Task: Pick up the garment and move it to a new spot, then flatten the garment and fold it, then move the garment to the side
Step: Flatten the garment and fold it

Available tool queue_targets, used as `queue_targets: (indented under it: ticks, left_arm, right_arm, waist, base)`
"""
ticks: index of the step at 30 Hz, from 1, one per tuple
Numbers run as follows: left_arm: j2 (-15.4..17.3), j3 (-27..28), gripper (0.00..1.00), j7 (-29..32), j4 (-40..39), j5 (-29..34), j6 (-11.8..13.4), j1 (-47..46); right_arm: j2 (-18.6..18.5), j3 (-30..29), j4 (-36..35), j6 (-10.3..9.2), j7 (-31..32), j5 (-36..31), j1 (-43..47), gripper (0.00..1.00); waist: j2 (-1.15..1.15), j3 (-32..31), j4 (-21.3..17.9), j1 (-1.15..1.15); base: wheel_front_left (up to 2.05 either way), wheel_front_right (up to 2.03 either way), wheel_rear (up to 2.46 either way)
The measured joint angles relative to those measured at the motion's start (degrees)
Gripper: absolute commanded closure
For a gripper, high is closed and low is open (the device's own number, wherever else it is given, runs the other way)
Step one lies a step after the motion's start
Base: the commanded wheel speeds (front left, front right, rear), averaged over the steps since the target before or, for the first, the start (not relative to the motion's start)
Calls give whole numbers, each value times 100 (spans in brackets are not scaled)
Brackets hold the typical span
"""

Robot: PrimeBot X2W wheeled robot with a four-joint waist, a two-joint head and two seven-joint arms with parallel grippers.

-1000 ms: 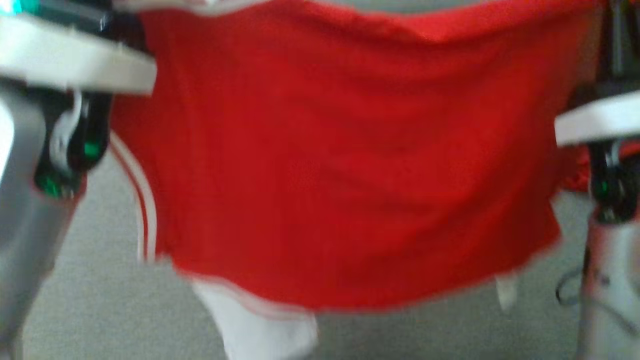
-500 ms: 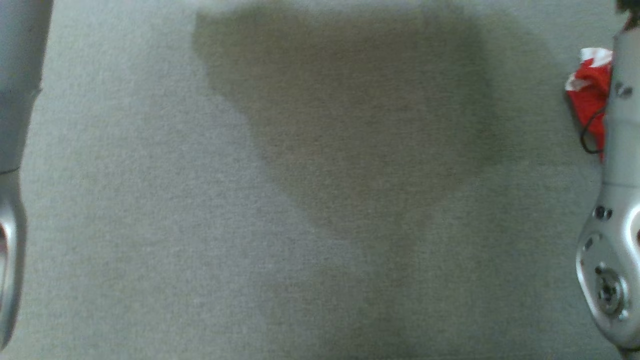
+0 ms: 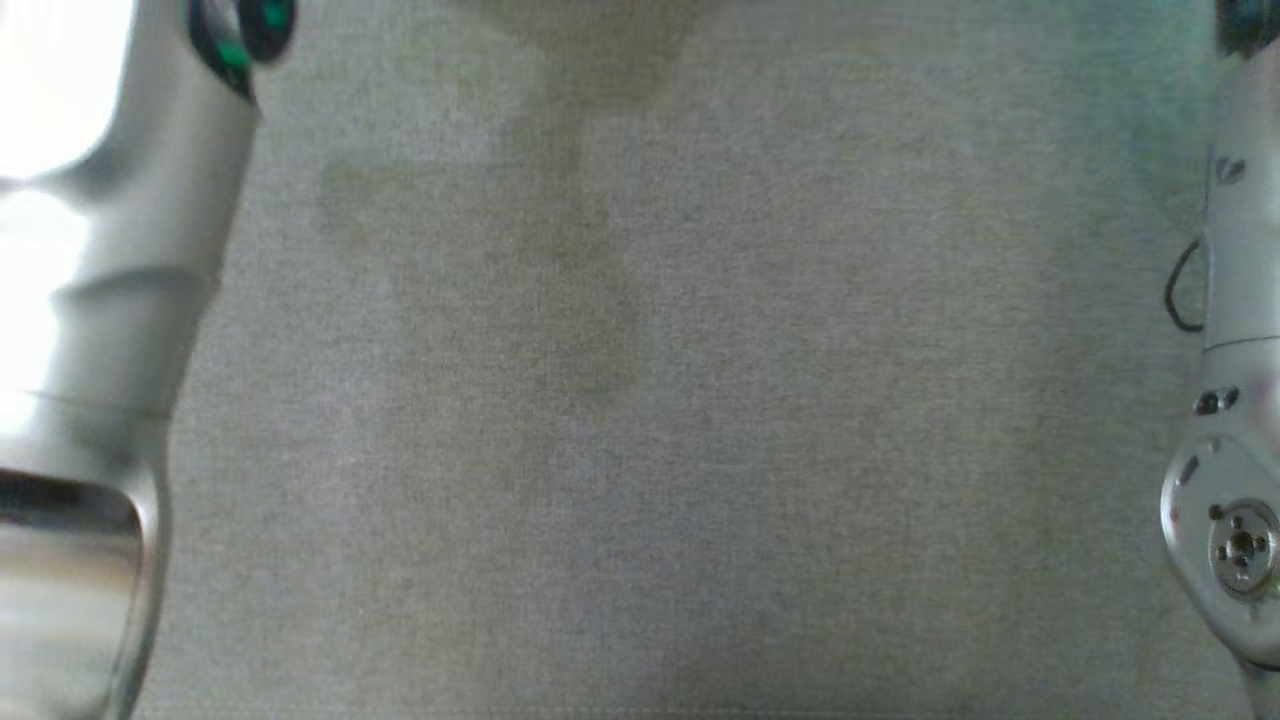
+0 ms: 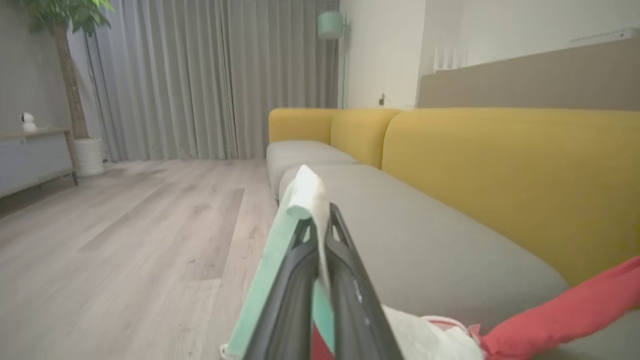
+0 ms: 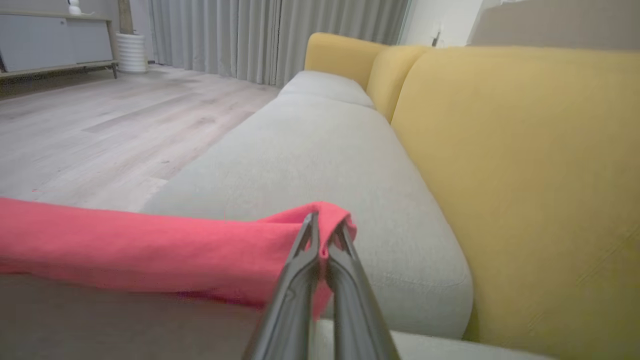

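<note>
The garment is red with a white edge. In the left wrist view my left gripper (image 4: 320, 216) is shut on its pale edge (image 4: 306, 192), and a red band of the garment (image 4: 565, 312) stretches off to the lower right. In the right wrist view my right gripper (image 5: 323, 226) is shut on a red fold, and the garment (image 5: 125, 242) runs taut to the left above the grey seat. The head view looks down on the grey sofa seat (image 3: 700, 420), with my left forearm (image 3: 120, 300) and right forearm (image 3: 1235, 300) at its sides.
A yellow backrest (image 4: 500, 165) runs along the far side of the grey seat (image 5: 320, 140). Beyond the seat's front edge lies a wooden floor (image 4: 125, 220). Grey curtains (image 4: 200, 75), a potted tree (image 4: 70, 75) and a low sideboard (image 4: 30, 155) stand far off.
A second ago the red garment hung spread across the head view. It then slipped to that view's right edge and out of it, and its shadow on the seat has shrunk. The head view has shifted.
</note>
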Motion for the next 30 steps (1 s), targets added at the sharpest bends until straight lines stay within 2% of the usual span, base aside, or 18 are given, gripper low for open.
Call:
queue_targets:
  ticks: [5, 9, 14, 22, 30]
  left_arm:
    - [-48, 134, 100, -408, -53, -185, -3, 521]
    - [1, 264, 100, -635, -463, -301, -1, 1028]
    - [218, 553, 100, -738, -1258, -392, 124, 1978]
    - [377, 720, 100, -784, -2744, -391, 515, 4110]
    - [485, 711, 100, -808, -3909, -374, 1006, 6263]
  right_arm:
    - [30, -145, 332, 0, -524, -23, 142, 100]
    - [45, -130, 414, 0, -861, 126, 437, 100]
    - [46, 218, 308, 0, -1054, 765, 902, 100]
    - [82, 346, -719, 0, -1101, 1393, 2656, 100]
    - [151, 554, -2515, 0, -331, 2023, 4913, 100]
  waist:
    - [0, 314, 31, 1]
    - [0, 243, -14, -2]
    - [0, -9, -56, -2]
    - [1, -738, -30, -4]
    - [1, -1649, -13, -4]
  base:
    - [0, 0, 0]
    - [0, 0, 0]
    - [0, 0, 0]
    - [0, 0, 0]
    - [0, 0, 0]
